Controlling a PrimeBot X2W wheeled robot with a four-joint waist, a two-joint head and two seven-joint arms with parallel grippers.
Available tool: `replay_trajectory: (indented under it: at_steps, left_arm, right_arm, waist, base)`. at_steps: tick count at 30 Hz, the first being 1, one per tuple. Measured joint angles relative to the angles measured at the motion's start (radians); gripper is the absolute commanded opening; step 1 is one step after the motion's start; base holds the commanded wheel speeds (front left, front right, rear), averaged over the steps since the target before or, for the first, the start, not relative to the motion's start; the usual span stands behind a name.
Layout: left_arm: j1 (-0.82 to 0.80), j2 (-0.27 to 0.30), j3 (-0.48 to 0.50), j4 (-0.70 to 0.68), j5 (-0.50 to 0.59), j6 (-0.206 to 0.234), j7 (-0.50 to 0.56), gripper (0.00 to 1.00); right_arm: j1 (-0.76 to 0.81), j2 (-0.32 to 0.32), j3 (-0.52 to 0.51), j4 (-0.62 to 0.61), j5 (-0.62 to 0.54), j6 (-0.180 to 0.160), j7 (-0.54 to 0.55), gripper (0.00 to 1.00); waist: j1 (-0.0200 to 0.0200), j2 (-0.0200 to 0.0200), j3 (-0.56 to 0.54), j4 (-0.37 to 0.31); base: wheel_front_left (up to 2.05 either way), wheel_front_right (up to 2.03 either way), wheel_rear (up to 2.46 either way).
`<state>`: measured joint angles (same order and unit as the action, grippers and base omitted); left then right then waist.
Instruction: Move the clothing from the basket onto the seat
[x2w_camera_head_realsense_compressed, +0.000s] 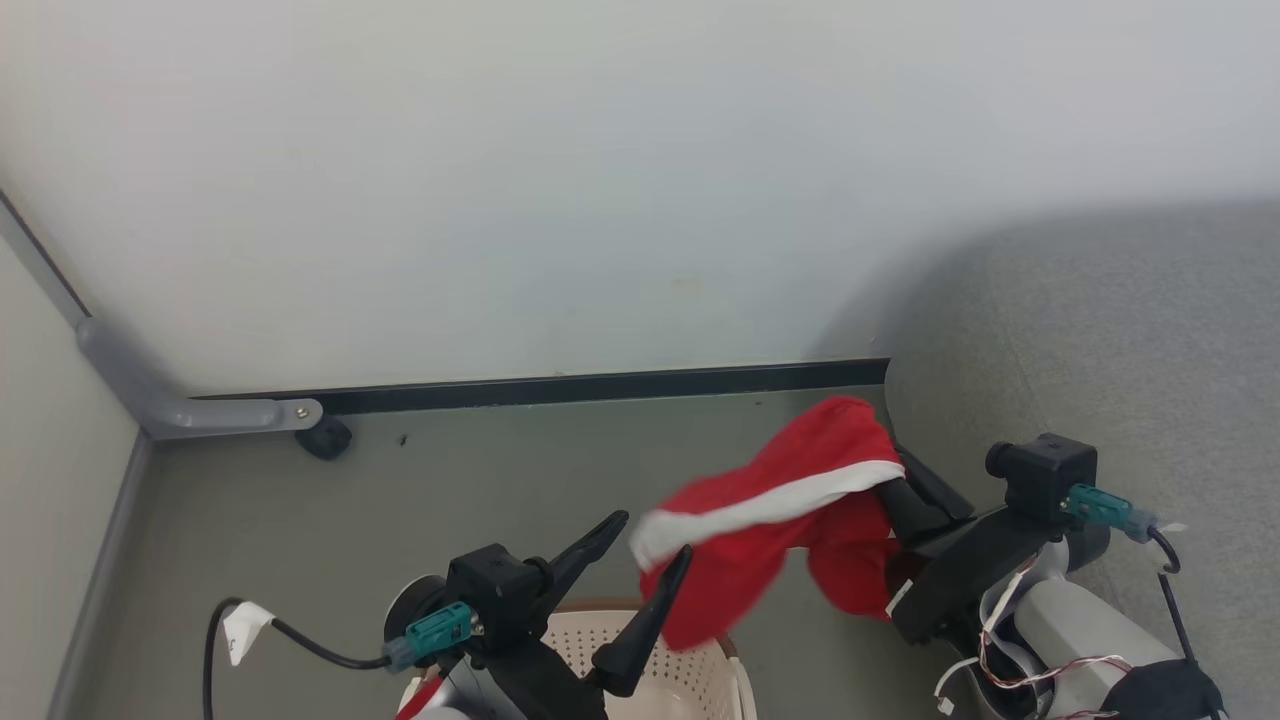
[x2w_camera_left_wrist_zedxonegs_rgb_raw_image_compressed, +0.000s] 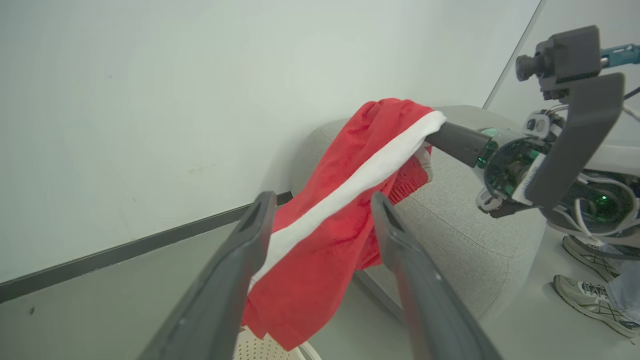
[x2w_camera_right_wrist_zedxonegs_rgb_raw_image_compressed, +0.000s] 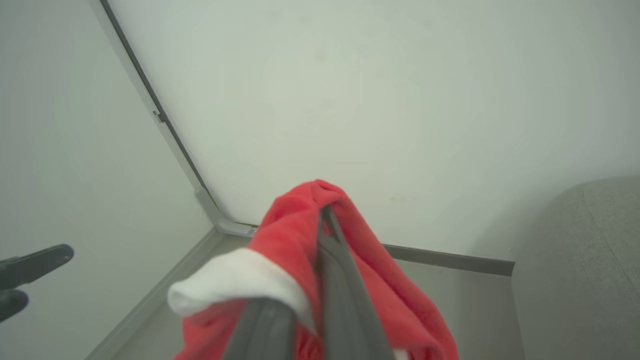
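Red garment aloft between basket and seat, carried by the right end effector.

Pale wall (x2w_camera_head_realsense_compressed: 600, 200) behind, grey floor (x2w_camera_head_realsense_compressed: 400, 500) below, grey seat (x2w_camera_head_realsense_compressed: 1100, 330) at right with its rounded corner toward the robot. Clothing (x2w_camera_head_realsense_compressed: 760, 530), red with a white band, hangs in the air just off that corner, its lower fold dangling over the cream basket (x2w_camera_head_realsense_compressed: 700, 680). Right end effector (x2w_camera_head_realsense_compressed: 900, 490) pinched tight on the garment's upper end, fingers half buried in cloth. Left end effector (x2w_camera_head_realsense_compressed: 652, 534) spread wide above the basket, holding nothing; one fingertip overlaps the hanging fold, contact unclear. A person's shoes (x2w_camera_left_wrist_zedxonegs_rgb_raw_image_compressed: 595, 300) on the floor beside the seat.
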<state>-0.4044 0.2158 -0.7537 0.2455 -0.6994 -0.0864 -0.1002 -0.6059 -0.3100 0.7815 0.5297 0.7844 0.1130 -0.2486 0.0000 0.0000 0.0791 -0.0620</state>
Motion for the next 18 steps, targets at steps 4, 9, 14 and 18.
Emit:
replay_trajectory:
  at_steps: [4,9,14,18]
  left_arm:
    - [0.005,0.010,-0.002,-0.014,0.006,0.008,0.000,1.00]
    - [0.004,0.019,-0.004,-0.038,0.014,0.009,-0.008,1.00]
    - [0.004,0.034,-0.004,-0.072,0.030,0.009,-0.019,1.00]
    - [0.003,0.051,-0.004,-0.090,0.043,0.009,-0.020,1.00]
  right_arm:
    - [0.021,-0.012,-0.036,-0.034,0.000,-0.013,0.000,0.00]
    - [0.042,-0.028,-0.072,-0.078,-0.006,-0.025,0.000,0.00]
    - [0.080,-0.046,-0.107,-0.122,-0.020,-0.035,0.000,0.00]
    - [0.109,-0.061,-0.136,-0.160,-0.035,-0.053,0.000,0.00]
  waist:
    - [0.0000,0.0000,-0.001,-0.026]
    - [-0.0001,0.0000,0.001,-0.064]
    - [0.0000,0.0000,0.006,-0.103]
    - [0.0000,0.0000,0.011,-0.135]
  base:
    - [0.00,0.00,0.00]
    - [0.00,0.00,0.00]
    - [0.00,0.00,0.00]
    - [0.00,0.00,0.00]
